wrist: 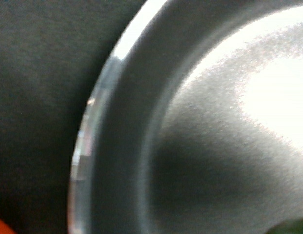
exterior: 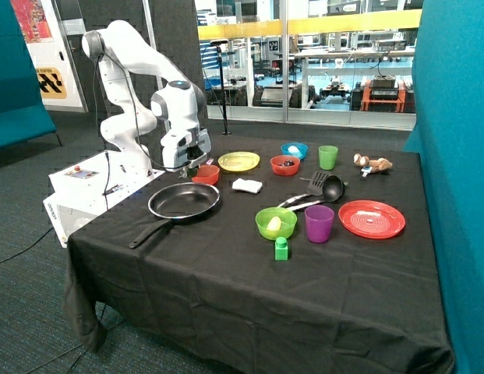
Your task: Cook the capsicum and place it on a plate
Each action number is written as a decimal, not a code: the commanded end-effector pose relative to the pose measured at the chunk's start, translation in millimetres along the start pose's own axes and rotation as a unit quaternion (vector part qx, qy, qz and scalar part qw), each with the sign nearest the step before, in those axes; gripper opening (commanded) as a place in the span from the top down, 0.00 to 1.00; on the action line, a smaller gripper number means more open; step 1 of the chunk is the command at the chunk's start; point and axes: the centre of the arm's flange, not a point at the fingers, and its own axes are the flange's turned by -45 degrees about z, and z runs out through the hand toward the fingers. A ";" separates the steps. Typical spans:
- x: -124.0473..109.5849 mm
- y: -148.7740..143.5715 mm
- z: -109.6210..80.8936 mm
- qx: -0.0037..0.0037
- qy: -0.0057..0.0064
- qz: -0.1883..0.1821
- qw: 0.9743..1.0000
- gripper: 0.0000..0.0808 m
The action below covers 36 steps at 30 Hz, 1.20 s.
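A black frying pan sits on the black tablecloth near the table's robot-side corner, handle pointing to the front edge. My gripper hangs just above the pan's far rim, beside a small red bowl. The wrist view shows the pan's rim and shiny inside close up. A sliver of green shows at that picture's corner; I cannot tell whether it is the capsicum. A red plate lies at the table's other side. A yellow plate lies behind the pan.
A green bowl with a pale item, a purple cup and a small green bottle stand mid-table. A black ladle and spatula, a white item, a red bowl, a blue bowl and a green cup lie further back.
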 end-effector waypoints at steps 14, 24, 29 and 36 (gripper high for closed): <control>-16.5 36.9 51.5 0.001 0.000 -0.046 0.999 1.00; -13.6 36.6 74.0 0.001 0.000 -0.030 1.000 1.00; -9.3 28.7 78.6 0.001 0.000 -0.033 0.999 1.00; -2.8 17.7 84.9 0.001 0.000 -0.033 0.999 1.00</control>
